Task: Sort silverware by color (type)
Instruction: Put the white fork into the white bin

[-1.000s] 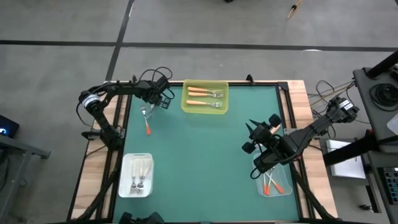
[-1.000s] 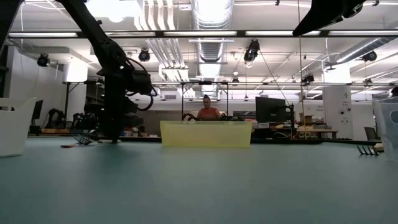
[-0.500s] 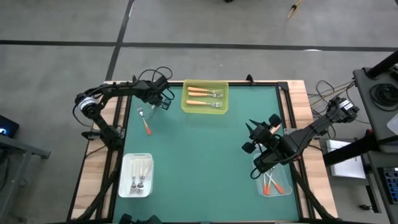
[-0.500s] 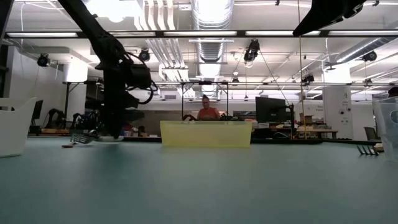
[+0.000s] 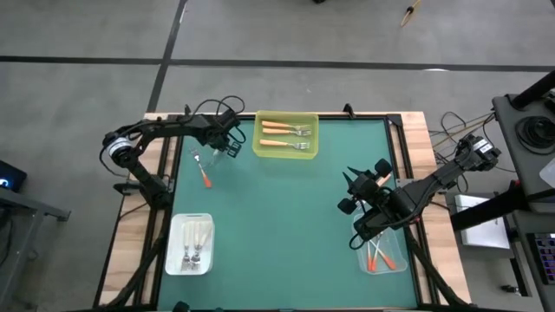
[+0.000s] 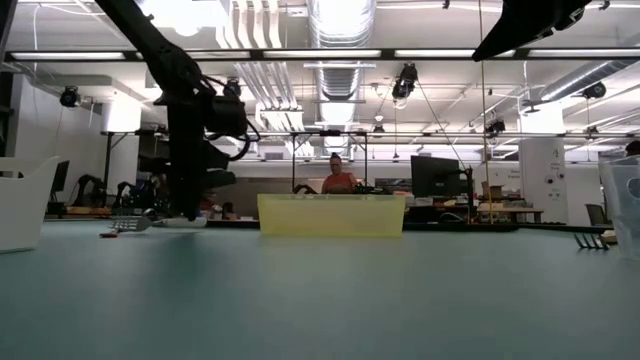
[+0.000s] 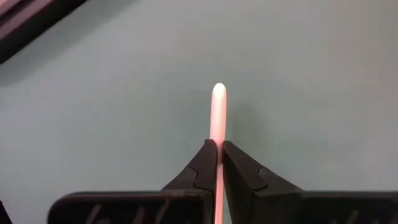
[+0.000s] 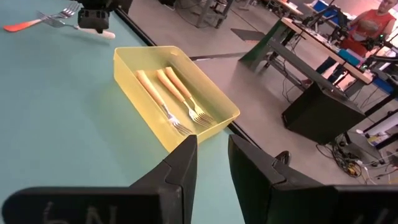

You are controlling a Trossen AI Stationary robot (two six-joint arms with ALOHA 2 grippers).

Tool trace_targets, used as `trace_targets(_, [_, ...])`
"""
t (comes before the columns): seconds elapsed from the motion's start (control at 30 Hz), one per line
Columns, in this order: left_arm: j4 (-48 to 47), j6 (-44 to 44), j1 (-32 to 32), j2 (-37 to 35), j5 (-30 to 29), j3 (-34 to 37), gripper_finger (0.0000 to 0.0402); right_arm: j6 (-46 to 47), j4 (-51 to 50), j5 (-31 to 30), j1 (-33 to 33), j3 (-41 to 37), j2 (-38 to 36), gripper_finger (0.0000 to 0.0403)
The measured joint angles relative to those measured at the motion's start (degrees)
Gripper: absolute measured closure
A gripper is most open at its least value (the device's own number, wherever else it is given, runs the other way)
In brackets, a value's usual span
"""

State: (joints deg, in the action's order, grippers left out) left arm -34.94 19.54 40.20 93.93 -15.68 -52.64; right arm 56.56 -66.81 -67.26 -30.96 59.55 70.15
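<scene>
— Where's the left gripper?
— Far left of the table, fingers pinched on a pale-handled fork (handle end only), near a red-orange fork.
— The right gripper?
— Waiting by the right edge, fingers narrowly apart, empty.

The left gripper's two dark fingers are pinched tight on a slim, pale pinkish-white plastic handle, whose rounded tip juts beyond them over the flat teal table surface
</scene>
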Motion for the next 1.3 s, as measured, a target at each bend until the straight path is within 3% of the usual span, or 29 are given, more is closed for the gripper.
trace_targets(0.73, [1.63, -3.85, -9.49, -17.59, -0.54, -0.11, 0.0401, 0.5, -0.14, 0.0, 0.0, 0.0, 0.0, 0.0321])
trace_targets(1.03, [13.04, -12.43, -25.07, -27.3, -0.44, -0.13, 0.0401, 1.93, 3.11, -0.22, 0.04, -0.02, 0.0, 0.0321])
trace_targets(1.3, [24.52, -24.79, -41.59, -31.22, -0.29, -0.13, 0.0401, -14.13, 20.18, 0.29, 0.54, -0.04, 0.0, 0.0321])
